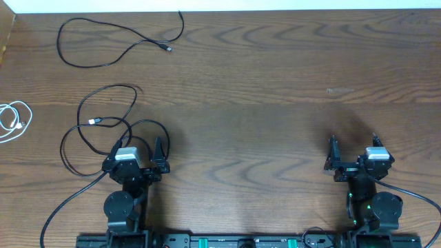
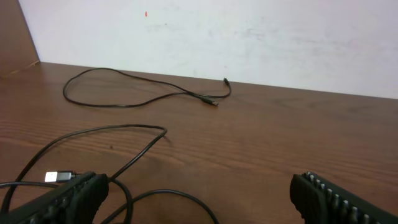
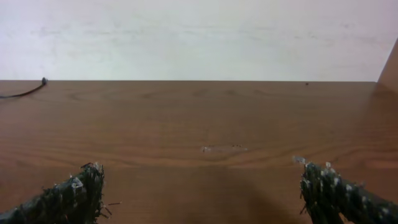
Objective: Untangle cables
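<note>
One black cable (image 1: 103, 48) lies spread out at the far left of the table; it also shows in the left wrist view (image 2: 124, 102). A second black cable (image 1: 96, 127) lies in loose loops in front of and beside my left gripper (image 1: 140, 146). Its silver plug (image 2: 59, 177) lies by my left finger. One loop (image 2: 186, 194) runs on the table between the jaws of my left gripper (image 2: 199, 208), which is open and holds nothing. A white cable (image 1: 14, 118) is coiled at the left edge. My right gripper (image 1: 354, 145) is open and empty, far from the cables; it also shows in the right wrist view (image 3: 205, 202).
A thicker black cord (image 1: 65, 203) runs from the left gripper, another (image 1: 413, 193) from the right gripper. A pale scuff (image 1: 339, 90) marks the wooden table (image 1: 262, 83). A white wall (image 2: 249, 31) stands behind the far edge.
</note>
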